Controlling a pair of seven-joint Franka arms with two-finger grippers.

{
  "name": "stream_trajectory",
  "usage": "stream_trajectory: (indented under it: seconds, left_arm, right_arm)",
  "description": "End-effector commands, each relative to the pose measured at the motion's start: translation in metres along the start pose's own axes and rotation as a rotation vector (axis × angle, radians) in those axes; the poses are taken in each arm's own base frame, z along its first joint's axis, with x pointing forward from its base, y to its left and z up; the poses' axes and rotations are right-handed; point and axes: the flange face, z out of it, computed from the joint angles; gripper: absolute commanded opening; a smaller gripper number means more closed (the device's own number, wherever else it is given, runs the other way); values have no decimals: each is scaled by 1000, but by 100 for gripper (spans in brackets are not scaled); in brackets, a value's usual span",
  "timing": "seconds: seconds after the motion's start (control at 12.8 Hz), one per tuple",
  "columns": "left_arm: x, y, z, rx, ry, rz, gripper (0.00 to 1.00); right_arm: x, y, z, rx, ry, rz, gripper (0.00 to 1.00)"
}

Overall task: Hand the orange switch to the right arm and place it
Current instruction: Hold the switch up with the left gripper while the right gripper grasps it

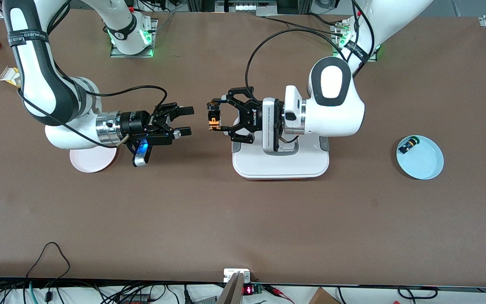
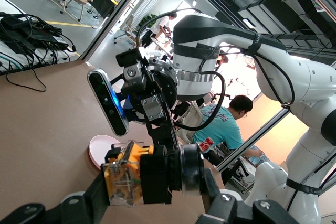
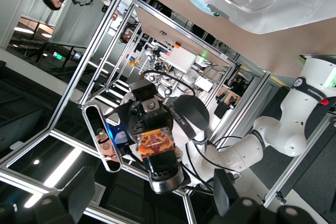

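In the front view we see two arms meeting over the middle of the table. The left gripper (image 1: 217, 118) is clamped on the orange switch (image 1: 214, 118), holding it in the air above bare table just off the edge of the white tray (image 1: 280, 165). We read the switch's long axis as running roughly across the gap between the two fingers, one end toward the robots' bases and the other toward the front camera; which end is the cap we cannot tell here. The right gripper (image 1: 186, 121) faces it with its fingers spread wide, holding nothing, its tips short of the switch and not touching it. We count two switches: the orange one in the air and a second dark switch (image 1: 407, 146) lying in the pale blue dish (image 1: 421, 158) at the left arm's end of the table. There is one pink plate (image 1: 92, 158) under the right arm.

In the left wrist view we see the orange switch (image 2: 153, 174) pinched close to the lens, its amber part at one end of the black body. The right gripper (image 2: 155, 109) looks straight at it.

In the right wrist view the left gripper (image 3: 158, 157) holds the switch (image 3: 154, 145), whose orange-brown face is turned our way, while the right arm's own fingers (image 3: 71, 195) stand wide apart.
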Motion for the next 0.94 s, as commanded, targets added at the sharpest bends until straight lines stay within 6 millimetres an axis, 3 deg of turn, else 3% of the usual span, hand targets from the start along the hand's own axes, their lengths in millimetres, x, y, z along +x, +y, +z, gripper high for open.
stream_trajectory:
  seconds: [0.0,0.55,0.86]
  left_arm:
    - [0,2,1,-10,26,14,17]
    - [0,2,1,-10,26,12,17]
    - [1,1,-1,-8,27,14,17]
  right_arm:
    - [-1,0,19,21,-8,-18,100]
    - [3,12,58,3,9,19,100]
    - [0,13,65,-3,3,15,100]
